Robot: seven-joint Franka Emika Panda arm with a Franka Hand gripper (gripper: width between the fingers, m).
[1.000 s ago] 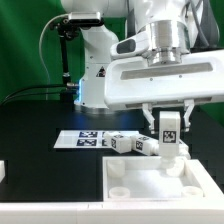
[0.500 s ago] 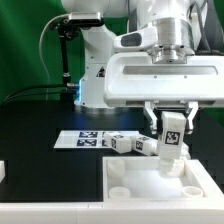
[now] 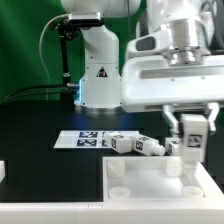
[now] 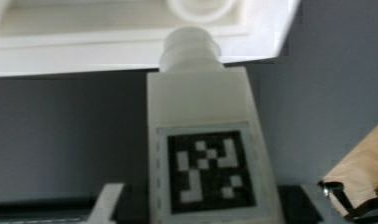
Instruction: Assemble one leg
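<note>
My gripper is shut on a white leg with a black-and-white tag, held upright with its round peg pointing down. It hangs just above the far right corner of the large flat white panel, near a round corner socket. In the wrist view the leg fills the middle, its peg pointing toward the panel's corner. Three more legs lie on their sides behind the panel.
The marker board lies flat on the black table behind the panel. The robot's white base stands at the back with a black cable. A small white part sits at the exterior view's left edge.
My gripper has moved toward the exterior view's right with the leg in it, from over the panel's far right socket to its far right corner.
</note>
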